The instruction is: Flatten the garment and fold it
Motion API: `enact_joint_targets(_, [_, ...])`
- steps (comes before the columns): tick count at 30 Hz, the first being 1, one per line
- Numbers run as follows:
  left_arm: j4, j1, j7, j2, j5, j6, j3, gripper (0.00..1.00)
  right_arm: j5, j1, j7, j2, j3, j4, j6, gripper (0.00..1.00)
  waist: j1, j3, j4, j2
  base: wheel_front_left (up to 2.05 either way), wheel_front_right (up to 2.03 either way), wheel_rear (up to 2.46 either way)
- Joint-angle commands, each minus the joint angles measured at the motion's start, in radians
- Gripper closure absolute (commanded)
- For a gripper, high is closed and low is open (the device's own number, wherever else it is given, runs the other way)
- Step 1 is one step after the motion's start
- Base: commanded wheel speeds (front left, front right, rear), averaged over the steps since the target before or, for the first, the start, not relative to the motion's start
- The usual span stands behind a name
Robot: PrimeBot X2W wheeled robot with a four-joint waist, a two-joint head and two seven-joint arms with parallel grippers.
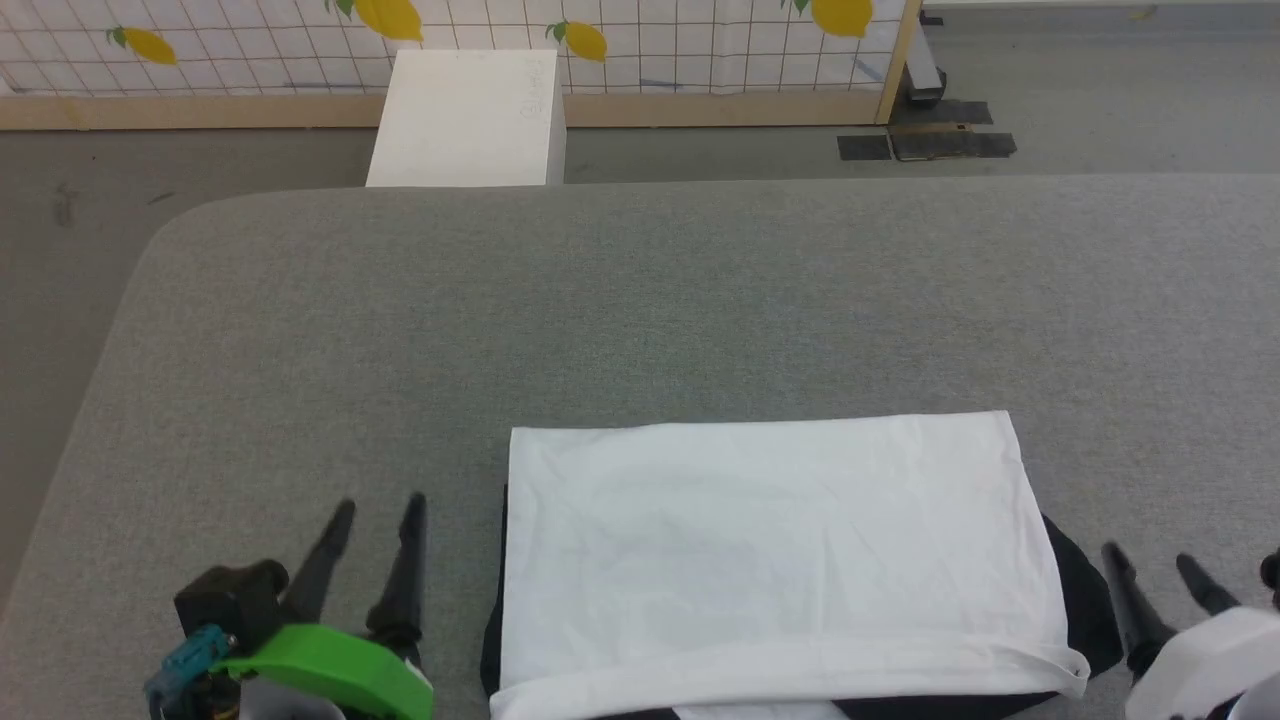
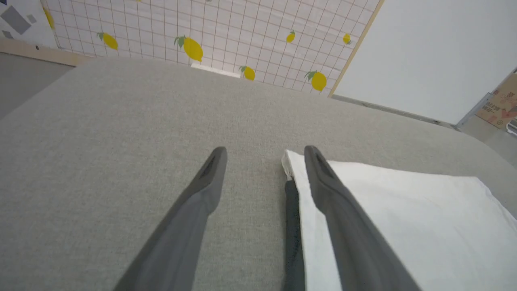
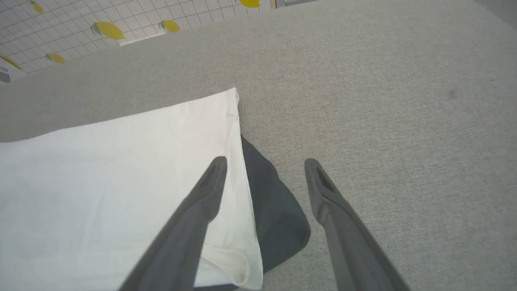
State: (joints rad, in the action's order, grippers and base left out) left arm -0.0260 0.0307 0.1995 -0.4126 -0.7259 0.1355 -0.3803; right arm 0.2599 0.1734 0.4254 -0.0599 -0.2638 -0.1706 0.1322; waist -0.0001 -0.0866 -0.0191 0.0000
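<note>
The garment (image 1: 780, 560) lies folded into a white rectangle on the grey table (image 1: 640, 300), with black cloth showing at its left edge and a black sleeve bulging out at its lower right. My left gripper (image 1: 380, 510) stands open just left of it, holding nothing. In the left wrist view the garment (image 2: 404, 226) sits under the right finger of the left gripper (image 2: 264, 151). My right gripper (image 1: 1150, 560) stands open past the garment's right edge. In the right wrist view the right gripper (image 3: 264, 163) spreads above the garment (image 3: 121, 182) and its black sleeve, empty.
A rigid white box (image 1: 465, 115) stands on the floor beyond the table's far edge, in front of a lemon-patterned grid wall (image 1: 650, 40). The table's rounded corner (image 1: 170, 240) is at the far left. Black floor mats (image 1: 930, 145) lie at the far right.
</note>
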Motion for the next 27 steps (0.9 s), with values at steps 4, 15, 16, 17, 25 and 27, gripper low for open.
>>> enact_joint_targets(4, [0.047,-0.067,0.056,0.048,0.075,0.024,0.061,0.00,0.035,-0.083,-0.012,-0.012,-0.014,0.062,-0.002,0.00,0.0001,-0.006,0.006,0.0000,0.00,0.00,0.00])
enact_joint_targets(15, [0.058,-0.107,0.062,0.227,0.325,-0.043,0.281,0.00,0.157,-0.261,0.169,-0.063,-0.004,0.343,-0.002,0.00,0.0001,-0.051,-0.010,0.0000,0.00,0.00,0.00])
enact_joint_targets(16, [0.059,-0.107,0.062,0.239,0.338,-0.055,0.293,0.00,0.158,-0.269,0.185,-0.069,0.001,0.360,-0.002,0.00,0.0001,-0.054,-0.012,0.0000,0.00,0.00,0.00])
enact_joint_targets(17, [0.062,-0.106,0.062,0.254,0.353,-0.069,0.307,0.00,0.166,-0.278,0.210,-0.072,0.006,0.381,-0.002,0.00,0.0001,-0.058,-0.014,0.0000,0.00,0.00,0.00])
enact_joint_targets(25, [0.086,-0.101,0.062,0.319,0.422,-0.154,0.386,0.00,0.229,-0.302,0.389,-0.038,0.021,0.452,-0.002,0.00,0.0001,-0.066,-0.023,0.0000,0.00,0.00,0.00])
enact_joint_targets(27, [0.092,-0.101,0.062,0.329,0.432,-0.167,0.403,0.00,0.250,-0.299,0.422,-0.025,0.029,0.446,-0.002,0.57,0.0001,-0.064,-0.021,0.0000,0.00,0.00,0.00])
